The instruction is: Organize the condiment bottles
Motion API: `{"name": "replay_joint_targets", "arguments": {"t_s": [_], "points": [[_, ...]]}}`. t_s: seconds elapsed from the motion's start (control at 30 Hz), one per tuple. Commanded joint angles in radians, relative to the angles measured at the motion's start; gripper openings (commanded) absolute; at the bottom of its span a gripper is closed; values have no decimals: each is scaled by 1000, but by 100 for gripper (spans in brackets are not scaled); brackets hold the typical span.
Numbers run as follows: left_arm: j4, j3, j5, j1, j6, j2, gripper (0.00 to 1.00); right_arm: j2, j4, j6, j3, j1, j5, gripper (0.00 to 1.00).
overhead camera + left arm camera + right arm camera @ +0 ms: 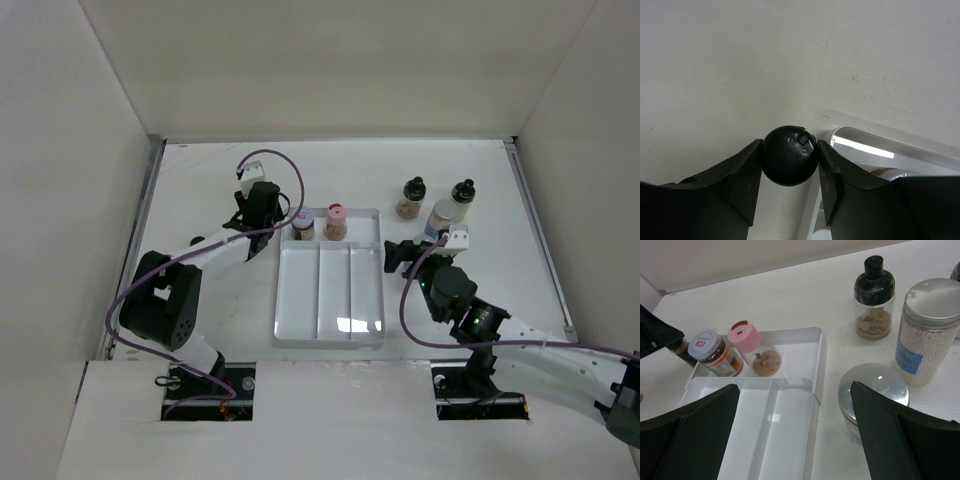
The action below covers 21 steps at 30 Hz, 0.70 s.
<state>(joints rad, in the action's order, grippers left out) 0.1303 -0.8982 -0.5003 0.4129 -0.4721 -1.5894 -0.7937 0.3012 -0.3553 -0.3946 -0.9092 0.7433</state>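
Observation:
My left gripper (262,212) is shut on a black round-capped bottle (789,155), just outside the far left corner of the white divided tray (328,330). In the tray's far compartment stand a grey-capped brown jar (714,352) and a pink-capped bottle (754,347). My right gripper (795,440) is open and empty over the tray's right edge. Beside its right finger (900,435) stands a low silver-lidded jar (873,390). Beyond it are a black-capped jar of tan contents (874,300) and a silver-capped, blue-labelled jar of white beads (927,330).
The tray's three long near compartments (335,285) hold nothing. Another black-capped bottle (463,190) stands at the far right. White walls (90,150) enclose the table on the left, back and right.

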Motion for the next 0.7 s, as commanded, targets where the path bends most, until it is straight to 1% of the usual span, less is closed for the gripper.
{"name": "replay_joint_targets", "arguments": {"t_s": [0.0,0.13,0.17,0.23,0.33,0.47,0.57,0.67], "points": [[8,-19,-38,8,0,103,28,21,53,1,-13,0,-7,100],[-64,-97,-90,74,50,270,28,24,55,-2,-10,0,-7,100],[-76,-125,-95,98,64,298,29,24,52,-2,-13,0,-7,100],[-99,-197,-89,160,82,306,29,30,50,3,-15,0,4,100],[-115,-309,-77,253,87,231,29,51,50,1,-6,0,11,100],[-97,-425,-58,370,84,67,29,100,42,1,3,0,24,100],[-66,-469,-63,439,84,-44,29,163,44,-1,28,0,79,100],[1,-464,-79,485,84,-121,29,227,41,-2,43,0,105,100]]}}
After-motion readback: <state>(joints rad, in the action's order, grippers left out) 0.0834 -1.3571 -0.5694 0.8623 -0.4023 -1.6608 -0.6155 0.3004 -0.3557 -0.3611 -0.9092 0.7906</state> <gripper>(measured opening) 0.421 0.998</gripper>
